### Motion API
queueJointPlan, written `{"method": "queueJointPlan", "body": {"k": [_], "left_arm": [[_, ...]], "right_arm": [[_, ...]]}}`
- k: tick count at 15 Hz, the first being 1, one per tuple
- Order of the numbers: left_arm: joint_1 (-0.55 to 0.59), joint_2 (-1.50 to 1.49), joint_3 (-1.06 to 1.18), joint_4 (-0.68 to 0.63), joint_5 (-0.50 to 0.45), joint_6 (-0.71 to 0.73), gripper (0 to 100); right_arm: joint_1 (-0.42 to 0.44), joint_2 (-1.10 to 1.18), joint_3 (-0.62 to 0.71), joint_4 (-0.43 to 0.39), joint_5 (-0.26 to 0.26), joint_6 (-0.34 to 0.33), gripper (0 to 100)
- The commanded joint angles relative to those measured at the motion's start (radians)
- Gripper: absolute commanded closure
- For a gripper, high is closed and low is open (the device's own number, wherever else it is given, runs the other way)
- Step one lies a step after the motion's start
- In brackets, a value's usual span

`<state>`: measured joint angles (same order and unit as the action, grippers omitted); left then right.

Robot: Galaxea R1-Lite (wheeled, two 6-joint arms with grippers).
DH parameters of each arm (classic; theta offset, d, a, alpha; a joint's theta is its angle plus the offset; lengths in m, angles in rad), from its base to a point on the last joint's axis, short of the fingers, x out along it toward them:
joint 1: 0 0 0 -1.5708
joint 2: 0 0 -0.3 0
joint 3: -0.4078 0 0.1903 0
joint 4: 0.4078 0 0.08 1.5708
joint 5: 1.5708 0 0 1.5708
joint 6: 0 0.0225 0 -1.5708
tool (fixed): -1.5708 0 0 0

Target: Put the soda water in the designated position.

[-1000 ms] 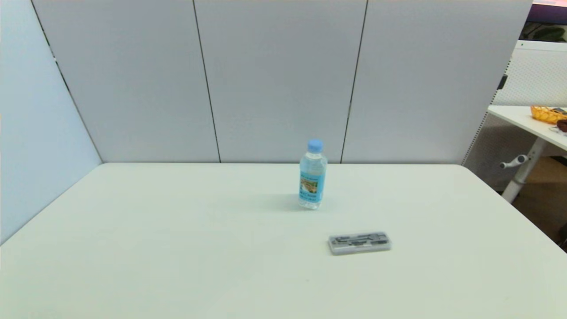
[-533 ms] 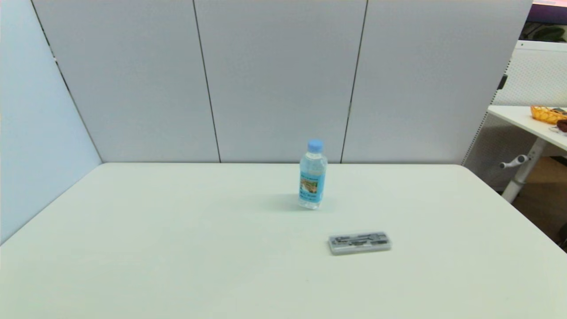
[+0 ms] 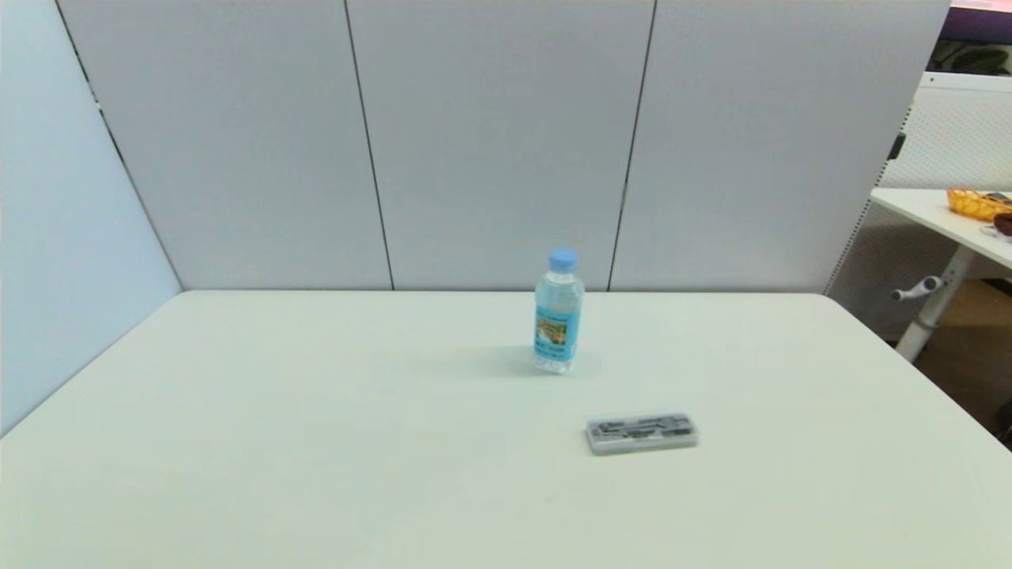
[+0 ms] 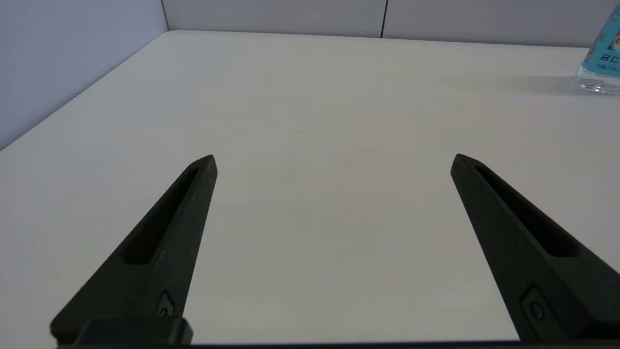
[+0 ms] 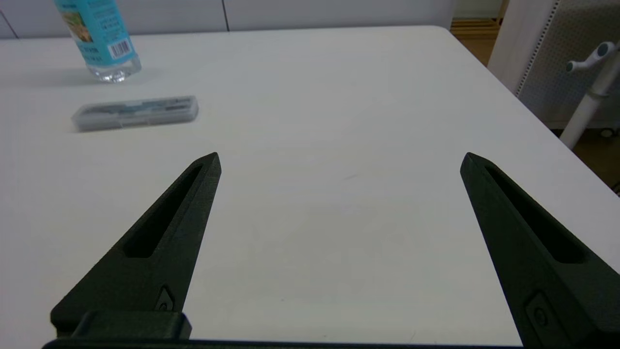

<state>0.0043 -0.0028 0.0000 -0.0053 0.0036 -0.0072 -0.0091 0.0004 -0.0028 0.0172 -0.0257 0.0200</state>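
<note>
Clear plastic, the soda water stands upright, untouched, well ahead of both claws; left gripper and right gripper gape wide, empty; everything remains undone.

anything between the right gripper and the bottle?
Partly. The grey case lies flat on the table between the right gripper and the bottle, apart from it. It is low, so a raised approach looks likely to clear it. Jaws are open.
</note>
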Motion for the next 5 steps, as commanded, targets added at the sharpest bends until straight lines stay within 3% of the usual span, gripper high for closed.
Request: {"method": "queueJointPlan", "body": {"k": [1, 5], "left_arm": [[0.000, 0.003, 0.000, -0.001, 0.001, 0.000, 0], [0.000, 0.003, 0.000, -0.001, 0.001, 0.000, 0]], "right_arm": [[0.000, -0.002, 0.001, -0.017, 0.001, 0.005, 0], [0.000, -0.002, 0.001, -0.017, 0.003, 0.006, 0]]}}
